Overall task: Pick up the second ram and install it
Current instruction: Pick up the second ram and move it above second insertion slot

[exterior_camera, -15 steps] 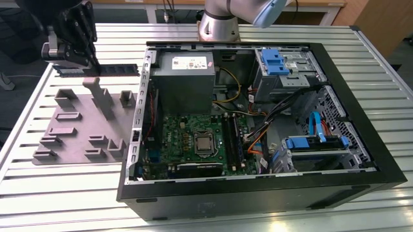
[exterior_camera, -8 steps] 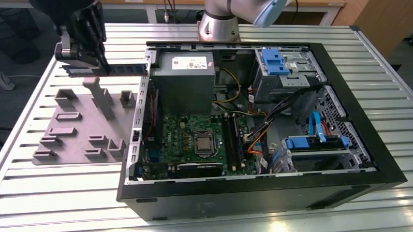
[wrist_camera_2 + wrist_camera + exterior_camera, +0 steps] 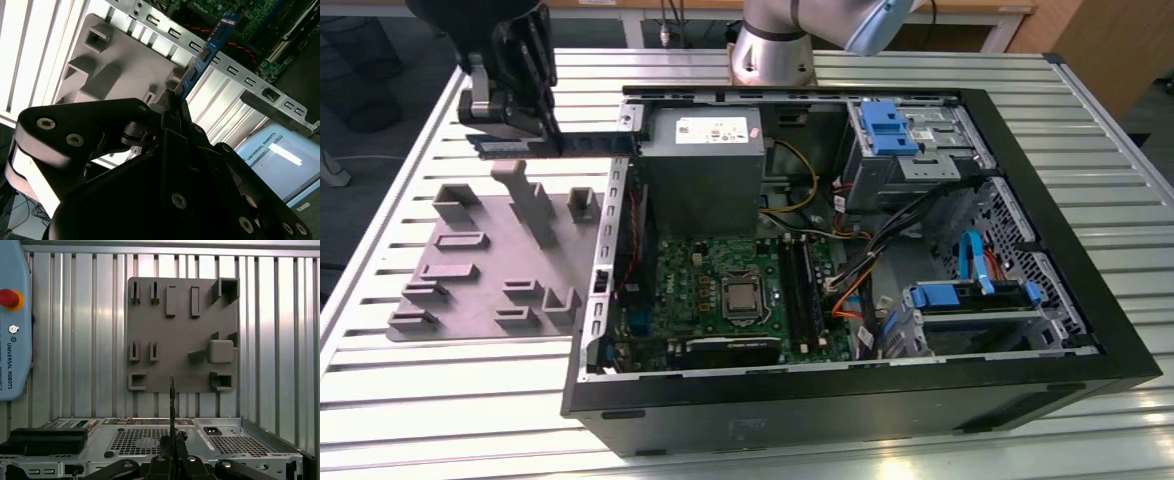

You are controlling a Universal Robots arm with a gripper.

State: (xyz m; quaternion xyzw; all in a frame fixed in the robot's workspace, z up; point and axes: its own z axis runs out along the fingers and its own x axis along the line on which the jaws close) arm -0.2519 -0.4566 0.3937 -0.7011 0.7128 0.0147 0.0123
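1. Pinching the second ram [image 3: 587, 143] near its middle, the gripper [image 3: 514, 135] has its fingers pressed against the stick's 2 flat faces. The second wrist view shows this grip closely, with the stick [image 3: 205, 52] jutting out past the fingertips [image 3: 172, 107].
2. In the exterior view the stick hangs in the air, lying level. It sits above the far edge of the grey plate [image 3: 467, 270], and 1 end reaches to the wall of the open computer case [image 3: 854, 380]. It touches neither.
3. The first wrist view catches the stick [image 3: 171, 400] edge-on as a thin dark line rising from the gripper [image 3: 171, 450], with the plate [image 3: 180, 335] on the slatted table [image 3: 75, 340] behind it.
4. Judged from this, the pick-up is done and the carry toward the case is the step in hand. The install has not begun.
5. The long memory slots [image 3: 798, 290] lie on the green board [image 3: 687, 270], just beside the square processor [image 3: 743, 297], toward the exterior view's right. I cannot tell which slot is free.
6. What is left calls for bringing the stick's long contact edge parallel to a free slot and square above it. The push must go straight down with no tilt, and the case wall and loose cables nearby leave little room to swing.
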